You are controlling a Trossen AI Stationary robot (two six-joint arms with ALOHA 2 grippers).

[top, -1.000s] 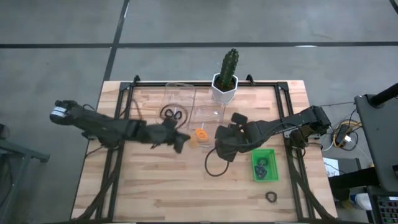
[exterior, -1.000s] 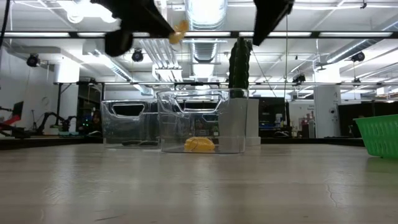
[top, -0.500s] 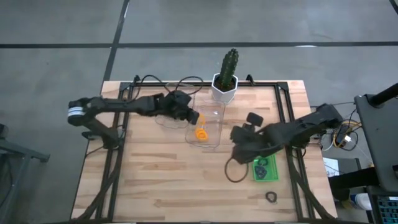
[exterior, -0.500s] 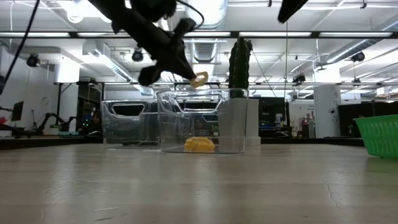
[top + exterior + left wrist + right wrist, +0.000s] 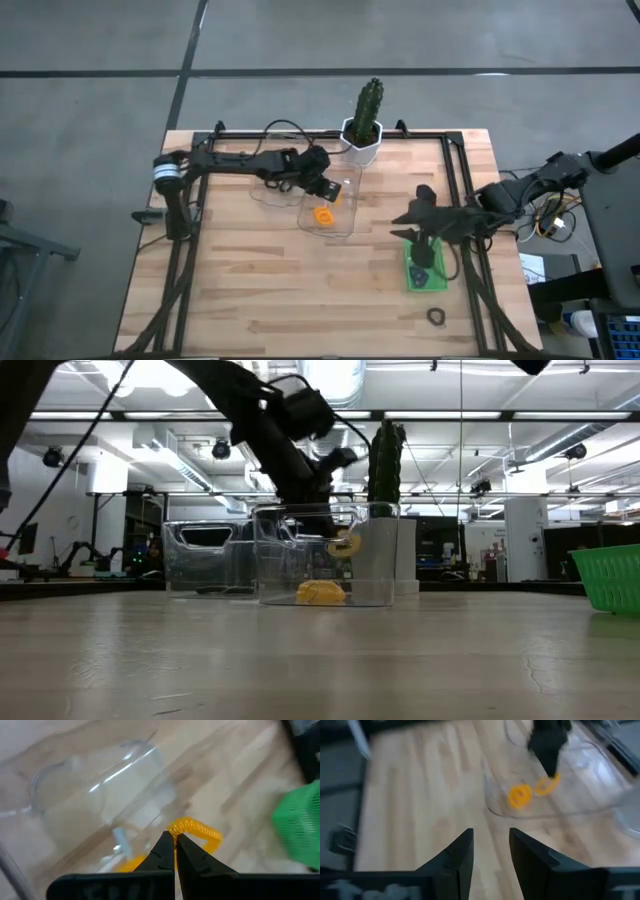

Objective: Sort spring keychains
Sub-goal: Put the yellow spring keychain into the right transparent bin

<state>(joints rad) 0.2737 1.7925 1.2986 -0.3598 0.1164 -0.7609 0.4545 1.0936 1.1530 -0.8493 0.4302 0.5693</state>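
My left gripper is shut on an orange spring keychain and hovers inside the top of a clear container; the low view shows the keychain below the rim. A second orange keychain lies on that container's floor. My right gripper is open and touches nothing, left of a green basket that holds dark keychains. One black keychain lies on the table's near right part. My left gripper pinches the orange keychain by one end of its coil, between the tips of the two fingers. The fingers slant down from the table's left. The loop is lifted clear and hangs beyond the fingertips, above the container's floor.
A second clear container stands left of the first, partly under the left arm. A potted cactus stands at the far edge, close behind both. Bare wood lies on the near left side of the table.
My left gripper has carried the orange keychain from the table's middle toward the far edge and right, then down into the clear container's mouth, staying shut. My right gripper has drawn back toward the table's right edge, to beside the green basket.
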